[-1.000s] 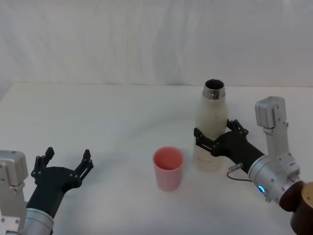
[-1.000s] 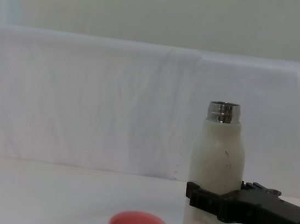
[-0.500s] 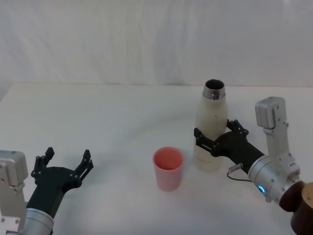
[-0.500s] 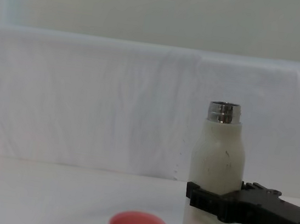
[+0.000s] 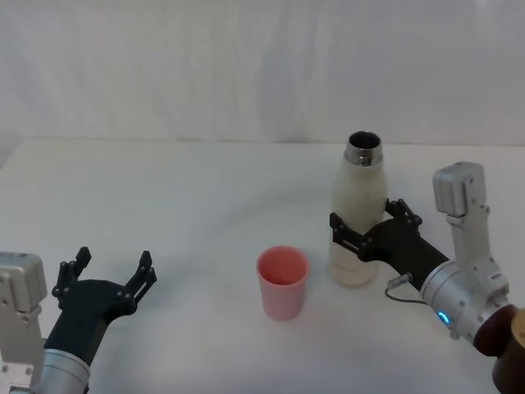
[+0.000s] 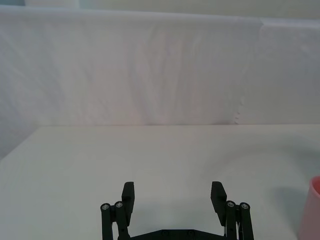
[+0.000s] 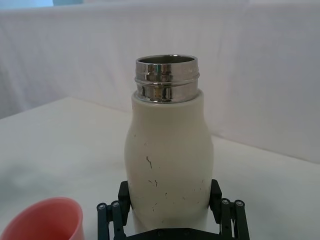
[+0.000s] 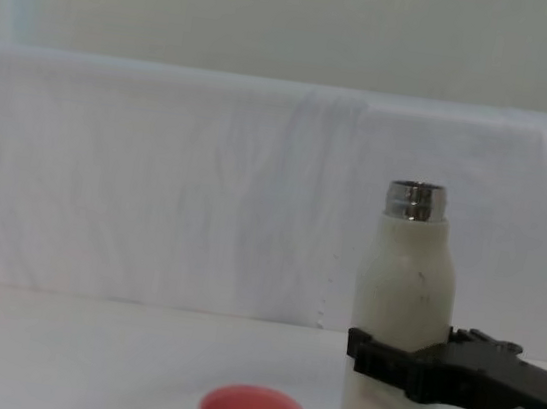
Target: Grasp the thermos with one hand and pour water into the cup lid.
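From the head view, one thermos (image 5: 358, 220), cream-white with an open steel neck, is held upright just above the white surface (image 5: 189, 205), with the right gripper (image 5: 362, 232) clenched around its lower body, jaws on either side. One salmon-pink cup lid (image 5: 282, 281) stands just beside it, toward the robot's left and nearer the robot, mouth up. The left gripper (image 5: 111, 276) hangs low at the near left, jaws spread and holding nothing, well apart from both. In the left wrist view its two black fingers (image 6: 128, 196) stand apart over bare surface. The right wrist view shows dark specks on the thermos's body and the shiny threaded neck. In the chest view faint print near its base is too small to read.
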You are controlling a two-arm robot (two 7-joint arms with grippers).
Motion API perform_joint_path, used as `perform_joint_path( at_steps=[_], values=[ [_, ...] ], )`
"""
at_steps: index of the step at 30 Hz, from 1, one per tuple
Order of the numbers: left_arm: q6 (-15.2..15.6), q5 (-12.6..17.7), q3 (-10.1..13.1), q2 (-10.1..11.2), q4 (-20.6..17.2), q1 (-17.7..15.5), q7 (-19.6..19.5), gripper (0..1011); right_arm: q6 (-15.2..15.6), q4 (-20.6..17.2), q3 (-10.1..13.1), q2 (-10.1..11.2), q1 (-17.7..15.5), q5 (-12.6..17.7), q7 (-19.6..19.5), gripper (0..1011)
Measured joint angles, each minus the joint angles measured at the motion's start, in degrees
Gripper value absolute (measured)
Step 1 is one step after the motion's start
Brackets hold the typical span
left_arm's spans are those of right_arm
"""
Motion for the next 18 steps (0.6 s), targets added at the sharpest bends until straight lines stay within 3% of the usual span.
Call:
perform_joint_path(
  at_steps=[12,17,18],
  values=[
    [0.0,0.0,0.0,0.0,0.0,0.0,0.0,1001,0.5,-4.2,1.1,2.1,-1.7,-1.8,-0.6,952],
    [0.0,0.0,0.0,0.0,0.0,0.0,0.0,1001,1.3,-6.4,0.8,3.9,-2.0,-4.4,-0.6,952],
    [0.0,0.0,0.0,0.0,0.0,0.0,0.0,1001,1.7,-7.3,0.5,4.8,-2.1,-6.2,-0.6,952]
  ],
)
